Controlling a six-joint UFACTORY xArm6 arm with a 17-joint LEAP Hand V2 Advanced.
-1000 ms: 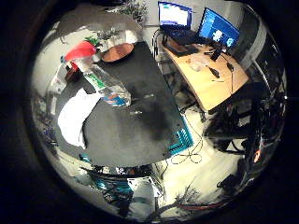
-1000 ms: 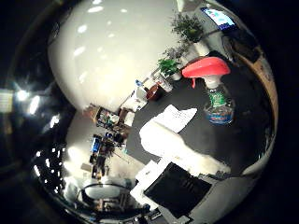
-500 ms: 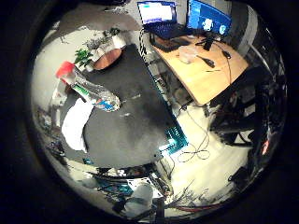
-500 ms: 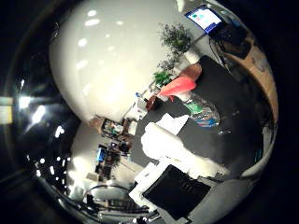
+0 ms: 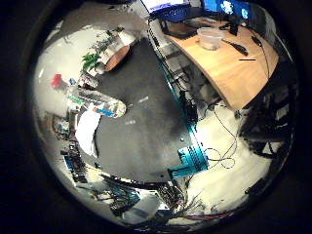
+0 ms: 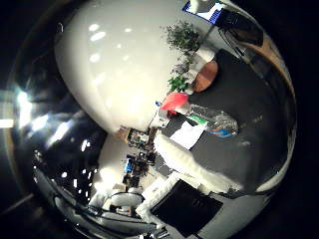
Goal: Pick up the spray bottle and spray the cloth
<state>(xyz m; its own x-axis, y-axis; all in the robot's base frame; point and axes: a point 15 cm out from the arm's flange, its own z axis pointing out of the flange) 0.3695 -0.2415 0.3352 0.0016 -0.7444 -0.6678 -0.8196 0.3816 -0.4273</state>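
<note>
1. Standing upright on the dark surface (image 5: 146, 131): the spray bottle (image 5: 95, 101), clear-bodied, with a red trigger head (image 6: 174, 101) and a coloured label band around the body.
2. Positioned near one edge of the surface, red head on top, base down on the surface.
3. Spread flat just beside the bottle, at the same edge: the white cloth (image 5: 87, 132). Appears to touch or slip slightly under the bottle body in the thumb side view; contact not confirmable.
4. Seen small and well apart from the palm in both views, bottle and cloth alike; neither held nor touched by the hand.
5. Visible in the thumb side view only: white and black parts of the hand (image 6: 187, 191), reaching in from the edge, between the camera and the surface.
6. State of the fingers: cannot tell. No fingertip clearly shown, and no curl or straightness readable from the parts in view.
7. Resting at the far end of the surface: a round brown dish (image 5: 117, 57), next to green potted plants (image 5: 90, 60).
8. Standing beside the dark surface, separated by a gap: a curved wooden desk (image 5: 229, 68) carrying a clear plastic container (image 5: 210, 37) and lit monitors (image 5: 226, 7).
9. Attached at the near corner of the surface: a teal frame piece (image 5: 187, 161), above a pale floor (image 5: 234, 161).
</note>
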